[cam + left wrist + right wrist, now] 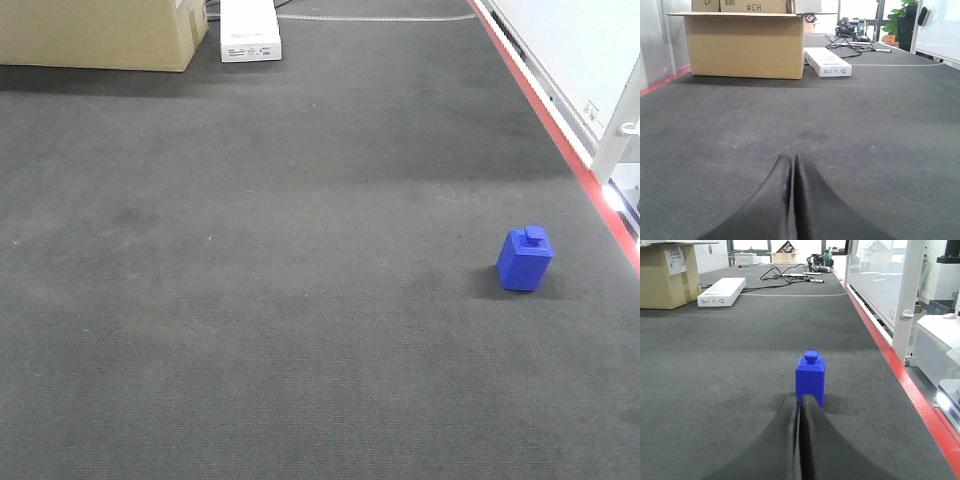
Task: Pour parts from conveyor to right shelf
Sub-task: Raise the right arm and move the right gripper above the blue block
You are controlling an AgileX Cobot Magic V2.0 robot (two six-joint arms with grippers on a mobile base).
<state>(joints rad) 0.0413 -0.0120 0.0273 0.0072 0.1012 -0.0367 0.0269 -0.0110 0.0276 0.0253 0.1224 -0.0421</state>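
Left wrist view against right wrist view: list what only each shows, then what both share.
Only the left wrist view: the left end effector, shut, and a potted plant in the background. Only the right wrist view: the right end effector, shut, with the blue part standing upright just beyond its tips. Both: the dark conveyor, the cardboard box and the flat white box.

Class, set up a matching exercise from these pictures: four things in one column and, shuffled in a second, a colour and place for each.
Things: 1 block; 2 cardboard box; 3 flat carton; 4 strip.
Descriptions: A red, along the right edge of the belt; B white, beside the cardboard box; C blue, standing on the belt; D brown, far left.
Pairs: 1-C; 2-D; 3-B; 4-A.
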